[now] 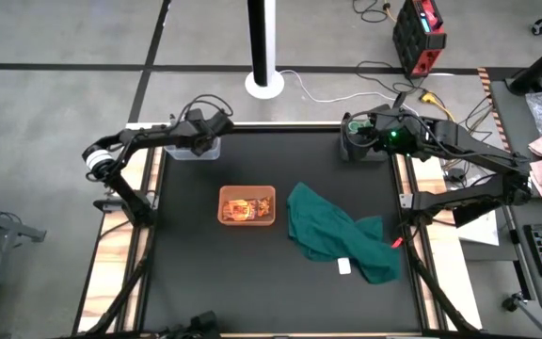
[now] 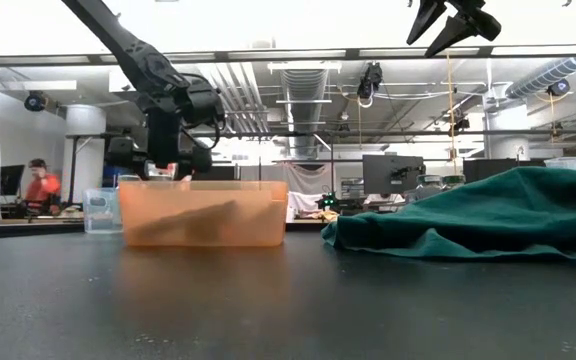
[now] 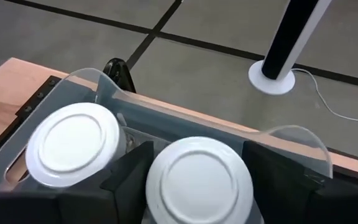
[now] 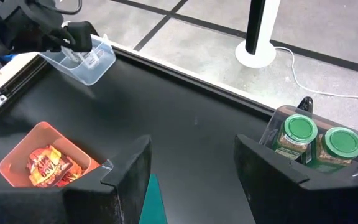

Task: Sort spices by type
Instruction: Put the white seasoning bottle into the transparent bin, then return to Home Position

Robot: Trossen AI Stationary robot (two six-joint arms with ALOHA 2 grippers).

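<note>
- While the left gripper (image 1: 199, 141) hangs over the clear bin (image 1: 194, 151) at the table's far left corner, its fingers (image 3: 129, 177) flank one white-capped jar (image 3: 199, 180) with no gap showing on either side; whether they still touch the glass I cannot tell.
- A second white-capped jar (image 3: 73, 144) stands just beside it in the same bin. If the fingers rise crooked, they could catch a cap and tip either jar.
- The right gripper (image 1: 363, 132) hovers parted and empty near another clear bin (image 4: 278, 121) at the far right corner, where two green-capped jars (image 4: 319, 140) stand touching.
- Foil packets (image 1: 244, 209) lie in the orange bin (image 1: 247, 191) mid-table.
- A dark green cloth (image 1: 332, 231) lies bunched beside it, with a small white block (image 1: 344, 266) on it; any spice under its folds would be missed.
</note>
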